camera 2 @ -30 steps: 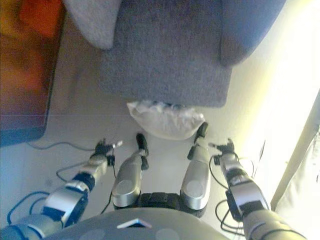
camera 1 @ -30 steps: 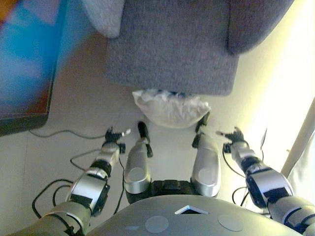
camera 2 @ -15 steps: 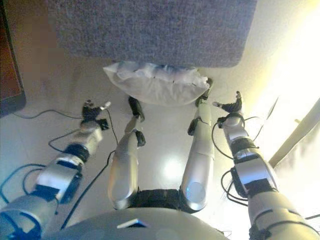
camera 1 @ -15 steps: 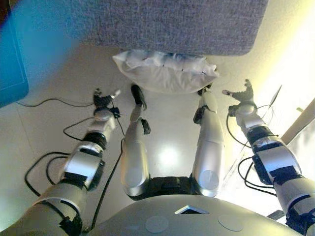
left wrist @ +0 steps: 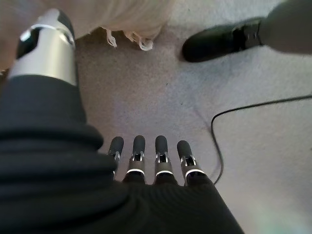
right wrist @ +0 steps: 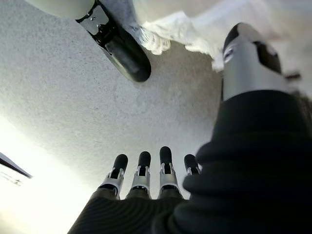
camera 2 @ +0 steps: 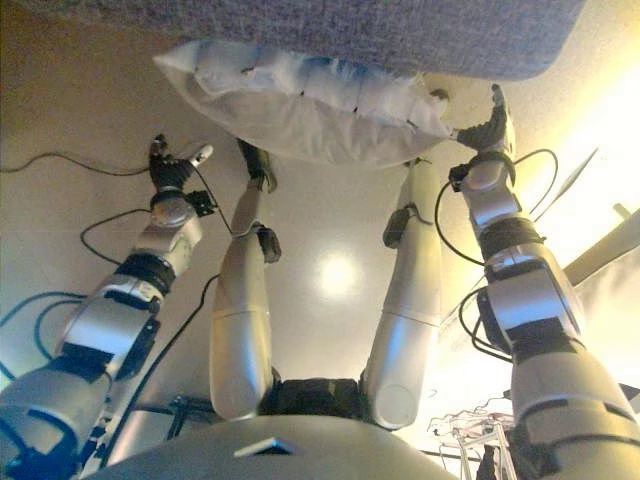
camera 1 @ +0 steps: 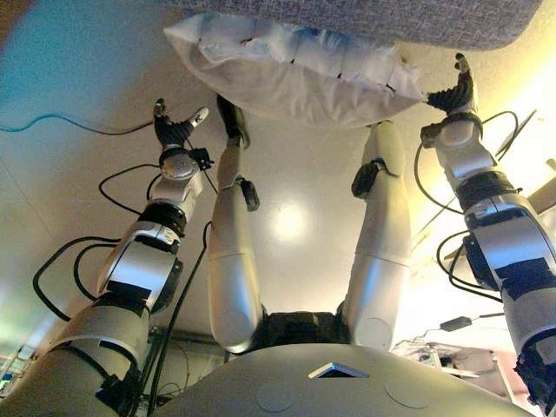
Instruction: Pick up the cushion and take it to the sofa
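Lies on the floor (camera 1: 78,200) against the sofa (camera 1: 417,17): cushion (camera 1: 287,74), long axis running across between both hands. Sits just beside right hand (camera 1: 452,91), fingers spread, holding nothing. Well apart from left hand (camera 1: 174,130), likewise spread and empty.

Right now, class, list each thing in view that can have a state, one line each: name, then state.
cushion: lying on the floor at the sofa's base, not held.
sofa: standing behind the cushion, its edge over the cushion's far side.
left hand: open, empty, clear of the cushion.
right hand: open, beside the cushion's end; contact cannot be told.
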Motion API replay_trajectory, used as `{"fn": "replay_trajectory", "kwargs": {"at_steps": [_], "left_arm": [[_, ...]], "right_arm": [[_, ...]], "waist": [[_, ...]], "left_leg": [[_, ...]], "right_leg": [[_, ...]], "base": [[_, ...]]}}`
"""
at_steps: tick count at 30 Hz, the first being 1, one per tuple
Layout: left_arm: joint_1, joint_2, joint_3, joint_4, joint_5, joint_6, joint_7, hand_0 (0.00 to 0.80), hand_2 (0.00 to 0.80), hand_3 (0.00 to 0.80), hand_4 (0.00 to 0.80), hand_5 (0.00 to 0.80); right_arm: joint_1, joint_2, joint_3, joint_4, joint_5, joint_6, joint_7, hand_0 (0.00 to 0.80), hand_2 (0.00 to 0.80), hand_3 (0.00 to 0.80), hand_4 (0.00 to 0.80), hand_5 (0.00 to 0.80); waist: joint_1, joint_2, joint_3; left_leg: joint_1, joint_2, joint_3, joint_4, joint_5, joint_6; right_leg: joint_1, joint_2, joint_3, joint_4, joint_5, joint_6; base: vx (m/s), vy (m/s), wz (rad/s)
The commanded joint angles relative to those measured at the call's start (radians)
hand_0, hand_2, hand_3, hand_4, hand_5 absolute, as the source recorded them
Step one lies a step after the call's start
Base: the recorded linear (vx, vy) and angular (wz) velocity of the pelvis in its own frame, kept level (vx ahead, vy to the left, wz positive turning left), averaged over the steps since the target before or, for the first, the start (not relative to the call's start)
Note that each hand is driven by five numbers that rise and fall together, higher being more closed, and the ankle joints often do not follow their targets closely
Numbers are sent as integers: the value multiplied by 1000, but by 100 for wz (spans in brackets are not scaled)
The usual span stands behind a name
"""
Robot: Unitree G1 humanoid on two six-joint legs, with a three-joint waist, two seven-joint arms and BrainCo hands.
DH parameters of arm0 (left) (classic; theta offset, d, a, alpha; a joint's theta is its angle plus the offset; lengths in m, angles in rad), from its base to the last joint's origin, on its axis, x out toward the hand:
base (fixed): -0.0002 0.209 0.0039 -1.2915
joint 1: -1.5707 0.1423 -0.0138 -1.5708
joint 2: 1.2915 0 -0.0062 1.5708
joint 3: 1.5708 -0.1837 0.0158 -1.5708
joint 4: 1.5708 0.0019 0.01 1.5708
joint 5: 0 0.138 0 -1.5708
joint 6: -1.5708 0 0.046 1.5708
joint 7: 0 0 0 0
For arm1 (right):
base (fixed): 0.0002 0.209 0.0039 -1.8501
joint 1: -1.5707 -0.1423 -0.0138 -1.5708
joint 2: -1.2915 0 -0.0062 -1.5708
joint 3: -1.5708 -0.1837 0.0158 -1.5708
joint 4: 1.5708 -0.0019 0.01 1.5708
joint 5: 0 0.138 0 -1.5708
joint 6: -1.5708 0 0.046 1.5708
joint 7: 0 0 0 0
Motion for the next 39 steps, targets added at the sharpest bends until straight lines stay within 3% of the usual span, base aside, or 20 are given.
{"fn": "replay_trajectory", "kwargs": {"at_steps": [1, 9, 15, 16, 17, 18, 21, 28, 31, 35, 36, 37, 38, 39], "left_arm": [[11, 71, 24, -34, 58, -21, 14, 0, 0, 0, 0, 0], [-60, 117, -34, -50, 152, -29, -18, 0, 0, 0, 0, 0], [-130, 155, -89, -71, 265, -17, 13, 0, 0, 0, 0, 0], [-140, 163, -98, -76, 274, -12, 19, 0, 0, 0, 0, 0], [-148, 174, -105, -77, 282, -13, 24, 0, 0, 0, 0, 0], [-153, 190, -111, -94, 283, 0, 29, 0, 0, 0, 0, 0], [-154, 187, -117, -128, 358, 26, 43, 0, 0, 0, 0, 0], [-294, 226, -184, -97, 344, 39, -39, 0, 0, 0, 0, 0], [-349, 221, -207, -98, 296, 7, -144, 0, 0, 0, 0, 0], [-376, 178, -292, -181, 190, -27, -550, 0, 0, 0, 0, 0], [-366, 169, -318, -213, 168, -46, -634, 122, 122, 122, 122, 122], [-352, 159, -341, -242, 144, -62, -702, 565, 565, 565, 565, 565], [-331, 147, -357, -272, 115, -80, -756, 800, 800, 800, 800, 800], [-311, 137, -368, -304, 82, -89, -807, 800, 800, 800, 800, 800]], "right_arm": [[7, -65, 37, -12, -31, 25, 16, 0, 0, 0, 0, 0], [-62, -83, 117, -15, -87, 15, 161, 0, 0, 0, 0, 0], [-95, -79, 193, -61, -53, -79, 340, 0, 0, 0, 0, 0], [-89, -84, 198, -91, 3, -144, 372, 0, 0, 0, 0, 0], [-73, -97, 198, -127, 8, -168, 385, 0, 0, 0, 0, 0], [1, -66, 107, -186, 681, 74, 693, 0, 0, 0, 0, 0], [107, -29, 81, -273, 647, -55, 714, 0, 0, 0, 0, 0], [30, -31, 121, -333, 707, -141, 752, 0, 0, 0, 0, 0], [-22, -23, 129, -342, 755, -155, 719, 0, 0, 0, 0, 0], [-57, -18, 115, -385, 798, -170, 629, 0, 0, 0, 0, 0], [-52, -22, 108, -403, 806, -176, 610, 0, 0, 0, 0, 0], [-45, -24, 98, -416, 810, -181, 598, 0, 0, 0, 0, 0], [-34, -26, 88, -423, 809, -187, 590, 0, 0, 0, 0, 0], [-23, -26, 80, -429, 801, -193, 577, 185, 185, 185, 185, 185]], "waist": [[-2, -5, -5], [7, -12, -5], [12, -17, -5], [10, -19, -5], [7, -24, -5], [-1, -31, -5], [-17, -49, -5], [-26, -50, -5], [-25, -54, -5], [-26, -56, -5], [-28, -56, -5], [-30, -55, -5], [-30, -55, -5], [-31, -56, -5]], "left_leg": [[-149, 104, -104, 184, -70, -42], [-211, 113, -118, 179, -58, -49], [-235, 115, -126, 171, -43, -55], [-237, 114, -129, 173, -43, -56], [-240, 113, -132, 178, -45, -57], [-248, 114, -134, 181, -43, -58], [-252, 120, -129, 183, -43, -56], [-296, 123, -139, 208, -35, -60], [-314, 124, -147, 211, -36, -60], [-322, 125, -147, 196, -29, -56], [-319, 126, -143, 189, -28, -58], [-315, 126, -140, 183, -28, -58], [-308, 127, -137, 179, -27, -58], [-303, 127, -136, 179, -29, -58]], "right_leg": [[-44, -85, 80, -13, -21, 134], [-92, -90, 75, -23, -15, 139], [-112, -91, 72, -24, -14, 139], [-113, -90, 74, -23, -14, 140], [-115, -88, 76, -22, -13, 142], [-125, -86, 79, -14, -15, 141], [-134, -77, 84, 5, -32, 136], [-182, -81, 102, 41, -38, 134], [-195, -83, 101, 46, -40, 136], [-191, -83, 93, 22, -28, 143], [-184, -83, 90, 10, -23, 146], [-177, -81, 88, 0, -18, 147], [-168, -78, 86, -6, -14, 149], [-160, -77, 84, -8, -14, 150]], "base": [[1, 20, 7], [6, 10, 4], [7, 12, 2], [1, 33, 5], [0, 49, 4], [-4, 76, 4], [3, 93, 1], [3, 79, -6], [-5, -3, -3], [4, -15, 2], [8, -29, 8], [3, -24, 8], [-5, -22, 6], [0, 0, 0]]}}
